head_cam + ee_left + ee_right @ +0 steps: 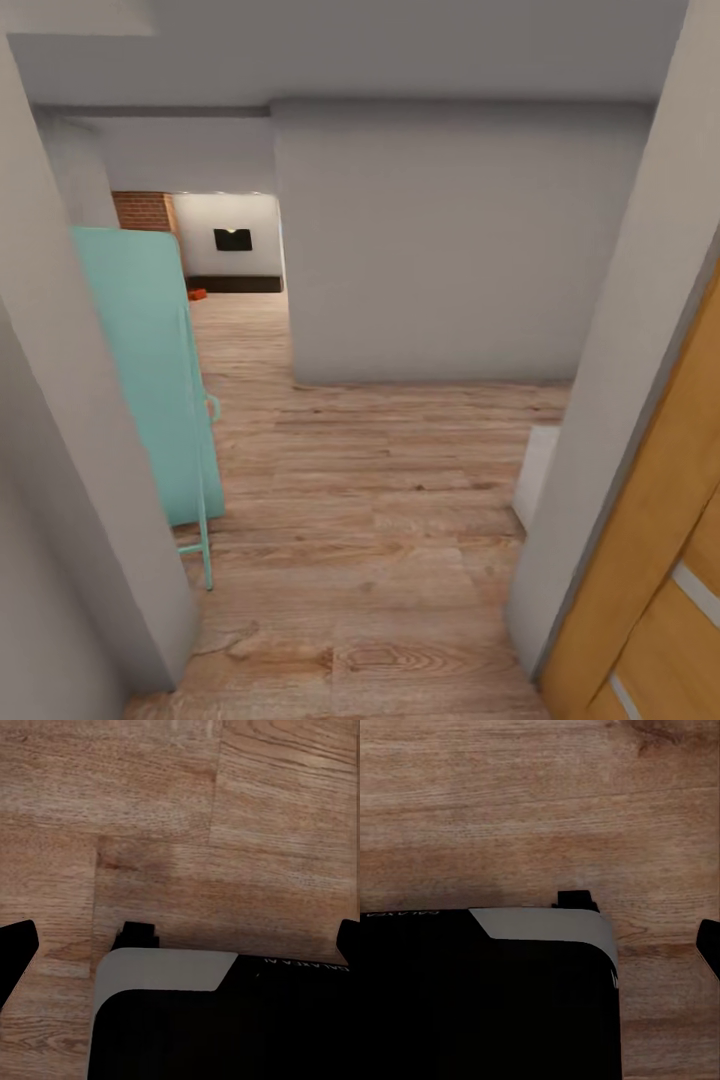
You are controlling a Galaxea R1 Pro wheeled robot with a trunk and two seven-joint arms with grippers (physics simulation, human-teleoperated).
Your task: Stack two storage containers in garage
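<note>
Far down the hallway, the living room shows through an opening, with a brick wall, a wall TV and a long dark low cabinet. On its wood floor by the cabinet lies one small orange-red shape, a storage container. The garage and its floor are out of view. My left gripper hangs open over the light wood planks, a black fingertip at each side edge, nothing between them. My right gripper is open too; one fingertip shows, the other is lost against my black base.
I stand in a doorway between grey wall edges. A teal panel with a handle leans at the left. A grey wall block stands ahead, a plank-panelled wooden door at the right, a white object beside it.
</note>
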